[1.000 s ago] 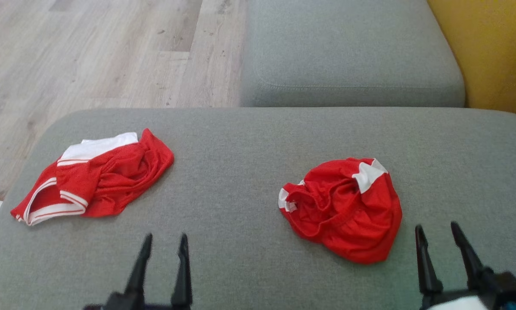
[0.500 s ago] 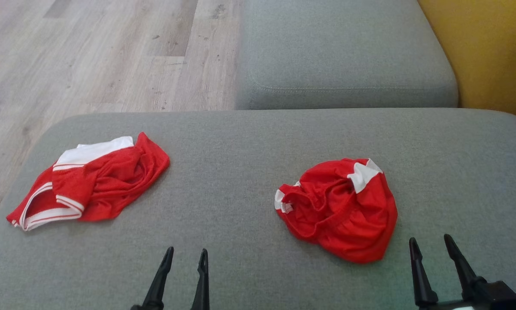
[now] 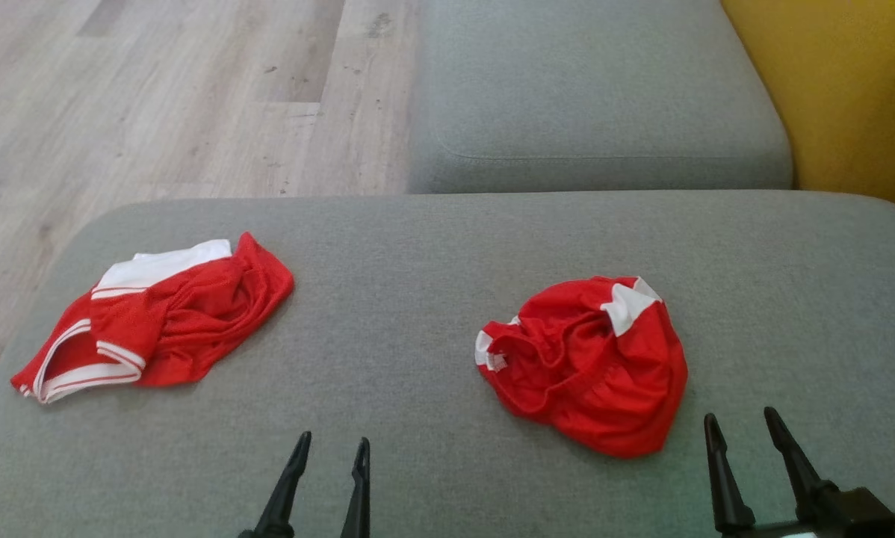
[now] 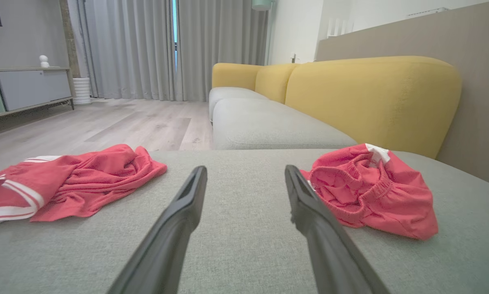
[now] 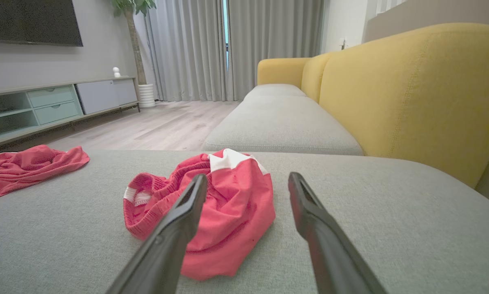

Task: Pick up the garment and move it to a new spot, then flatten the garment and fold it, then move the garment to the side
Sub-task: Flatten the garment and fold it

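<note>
On the wide grey cushion [image 3: 417, 299] in front of me lie two pieces of red clothing, well apart. The bunched red garment [image 3: 589, 373] sits toward my right. It is crumpled into a rounded heap, with a gathered elastic edge on its left part and a white patch near its far edge. How it is folded inside the heap I cannot make out.

My right pincer [image 3: 739, 415] hovers just beside its near right corner, fingers spread apart and nothing between them. In the right wrist view, one of those fingers crosses in front of the heap and hides a strip of it.

My left pincer [image 3: 334, 441] is also spread wide and empty over bare cushion, between the two pieces and nearer the front edge. In the head view, the bottom edge cuts off both pincers below the fingers.

The red-and-white garment [image 3: 171, 321] lies flatter near the cushion's left end, white bands showing along its edges. In the left wrist view, its left part runs out of frame.

Across the wooden floor [image 3: 156, 97] stands a low cabinet [image 5: 56, 102] with drawers and open compartments. The compartments are dim, and I cannot tell what they hold.
</note>
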Robot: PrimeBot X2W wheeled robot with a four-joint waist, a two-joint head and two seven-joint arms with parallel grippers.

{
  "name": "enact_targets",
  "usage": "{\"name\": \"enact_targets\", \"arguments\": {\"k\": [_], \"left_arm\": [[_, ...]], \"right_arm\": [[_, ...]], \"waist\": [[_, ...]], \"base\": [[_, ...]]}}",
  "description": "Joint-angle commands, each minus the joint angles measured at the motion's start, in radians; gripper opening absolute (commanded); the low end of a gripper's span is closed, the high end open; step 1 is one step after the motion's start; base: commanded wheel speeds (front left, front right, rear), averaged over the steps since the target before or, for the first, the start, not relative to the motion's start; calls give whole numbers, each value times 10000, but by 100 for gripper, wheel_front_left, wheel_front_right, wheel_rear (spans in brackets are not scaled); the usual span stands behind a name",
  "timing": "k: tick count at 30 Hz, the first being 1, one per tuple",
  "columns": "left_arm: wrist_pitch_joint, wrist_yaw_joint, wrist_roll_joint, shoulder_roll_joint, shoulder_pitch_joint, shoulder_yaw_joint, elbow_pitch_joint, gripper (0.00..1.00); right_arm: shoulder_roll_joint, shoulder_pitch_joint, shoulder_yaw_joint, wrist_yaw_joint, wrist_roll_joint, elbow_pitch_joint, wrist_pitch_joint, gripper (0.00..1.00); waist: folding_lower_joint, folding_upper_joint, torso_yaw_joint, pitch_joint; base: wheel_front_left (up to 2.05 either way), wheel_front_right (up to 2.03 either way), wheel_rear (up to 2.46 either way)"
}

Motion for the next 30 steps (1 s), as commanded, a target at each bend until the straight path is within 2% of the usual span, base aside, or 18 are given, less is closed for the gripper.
{"name": "enact_targets", "arguments": {"k": [1, 8, 15, 19, 23, 30], "left_arm": [[-95, -113, 65, -166, -461, 391, -197, 100], [-95, -564, -18, -280, -1124, -116, 467, 100], [-93, -954, -526, -312, -2490, -1319, 1468, 100], [291, -1166, -1074, -314, -3738, -2378, 2337, 100], [660, -1156, -1540, -315, -5052, -3195, 3126, 100], [1180, -1079, -2423, -316, -7054, -4382, 4274, 100]], "right_arm": [[-78, -428, 279, -9, 61, -272, -26, 100], [-78, -566, 387, -9, -50, -287, -26, 100], [-78, -746, 565, -9, -265, -306, -26, 100], [-78, -921, 777, -9, -415, -341, -26, 100], [-78, -1114, 950, -9, -527, -384, -26, 100], [-78, -1621, 1116, -9, -498, -452, -26, 100]], "waist": [[0, -1, -67, 25], [0, -1, -672, 286], [0, -1, -1535, 712], [0, -1, -2164, 1155], [0, -1, -2715, 1692], [0, -1, -3293, 2573]], "base": [[0, 0, 0], [0, 0, 0], [0, 0, 0], [0, 0, 0], [0, 0, 0], [0, 0, 0]]}}
